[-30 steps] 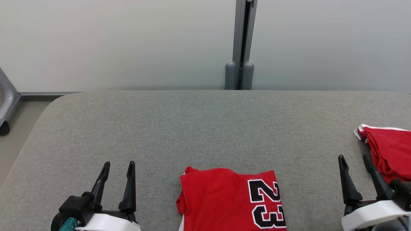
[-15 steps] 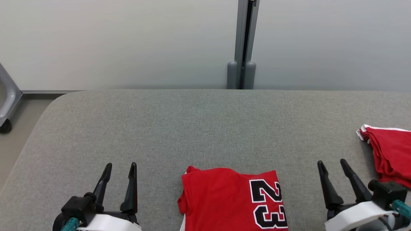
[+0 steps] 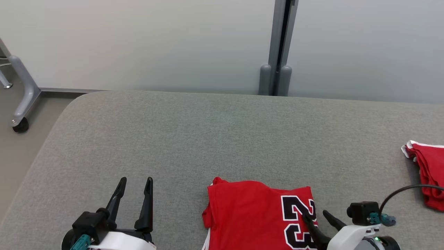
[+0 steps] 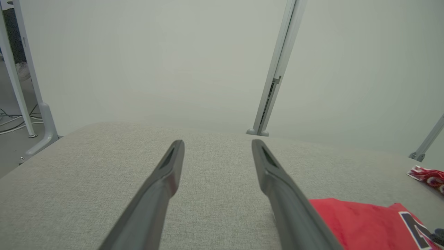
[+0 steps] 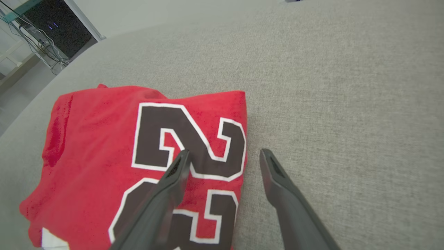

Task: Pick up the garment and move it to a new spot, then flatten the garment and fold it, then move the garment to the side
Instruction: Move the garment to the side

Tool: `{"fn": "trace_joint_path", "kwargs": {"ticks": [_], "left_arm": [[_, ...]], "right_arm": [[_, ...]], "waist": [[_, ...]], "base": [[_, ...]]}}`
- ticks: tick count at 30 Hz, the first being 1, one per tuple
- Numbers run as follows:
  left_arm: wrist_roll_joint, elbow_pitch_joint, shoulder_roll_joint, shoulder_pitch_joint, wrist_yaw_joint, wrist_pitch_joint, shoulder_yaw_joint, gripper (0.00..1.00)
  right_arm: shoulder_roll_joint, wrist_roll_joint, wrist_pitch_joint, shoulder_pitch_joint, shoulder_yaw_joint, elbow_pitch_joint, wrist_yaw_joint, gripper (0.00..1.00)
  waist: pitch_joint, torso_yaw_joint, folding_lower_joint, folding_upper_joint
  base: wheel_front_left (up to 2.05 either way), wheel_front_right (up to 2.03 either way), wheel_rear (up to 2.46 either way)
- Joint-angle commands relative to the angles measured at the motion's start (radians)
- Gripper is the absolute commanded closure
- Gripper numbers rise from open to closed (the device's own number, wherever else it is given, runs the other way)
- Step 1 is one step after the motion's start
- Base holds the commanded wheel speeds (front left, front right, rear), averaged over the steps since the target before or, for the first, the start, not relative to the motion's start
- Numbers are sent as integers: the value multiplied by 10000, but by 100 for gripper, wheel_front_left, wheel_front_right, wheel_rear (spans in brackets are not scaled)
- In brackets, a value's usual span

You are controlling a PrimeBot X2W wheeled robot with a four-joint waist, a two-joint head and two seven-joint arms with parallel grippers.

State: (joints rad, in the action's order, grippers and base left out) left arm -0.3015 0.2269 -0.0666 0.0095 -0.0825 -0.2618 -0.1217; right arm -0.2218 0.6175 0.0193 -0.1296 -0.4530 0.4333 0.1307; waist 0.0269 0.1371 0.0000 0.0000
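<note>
Head camera aim differs from one second ago: the partition post (image 3: 279, 45) and all else sit further right in the frame, which is camera motion. The right gripper (image 3: 315, 214) has left the second red garment (image 3: 428, 173). It now straddles the folded garment's (image 3: 249, 215) right edge, jaws apart, with one finger over the printed number (image 3: 298, 225) and the other over the grey table (image 3: 208, 139).

A lab: grey padded table (image 3: 222, 139), pale partition panels (image 3: 138, 41), castered frame (image 3: 30, 95), loose cables (image 5: 48, 55).

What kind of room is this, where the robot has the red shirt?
Probably a robot test room, not a home. A folded red shirt lies on a grey padded table, plain screens stand behind, and cables trail on the floor.
</note>
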Motion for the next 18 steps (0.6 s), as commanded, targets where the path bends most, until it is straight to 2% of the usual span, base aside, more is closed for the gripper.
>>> {"fn": "trace_joint_path", "kwargs": {"ticks": [1,13,14,15,16,17,18], "left_arm": [[17,8,-31,-185,-25,-39,-12,0],[-54,148,-81,-135,-12,-39,-84,0],[-56,151,-82,-143,0,-39,-92,0],[-61,152,-85,-153,10,-39,-96,0],[-63,153,-91,-159,22,-38,-95,0],[-65,149,-100,-159,37,-39,-91,0],[-68,140,-113,-150,49,-39,-82,0]], "right_arm": [[33,79,165,-90,-60,157,2,0],[698,330,1558,-241,309,1991,2,0],[759,405,1662,-242,302,2027,2,13],[801,470,1728,-239,273,2022,2,54],[818,512,1759,-234,252,1998,2,84],[832,560,1749,-255,234,1950,2,100],[832,627,1754,-305,230,1885,2,100]], "waist": [[-28,108,0,0],[-80,638,0,0],[-86,653,0,0],[-95,663,0,0],[-98,667,0,0],[-100,662,0,0],[-99,646,0,0]], "base": [[0,0,0],[0,0,0],[0,0,0],[0,0,0],[0,0,0],[0,0,0],[0,0,0]]}}
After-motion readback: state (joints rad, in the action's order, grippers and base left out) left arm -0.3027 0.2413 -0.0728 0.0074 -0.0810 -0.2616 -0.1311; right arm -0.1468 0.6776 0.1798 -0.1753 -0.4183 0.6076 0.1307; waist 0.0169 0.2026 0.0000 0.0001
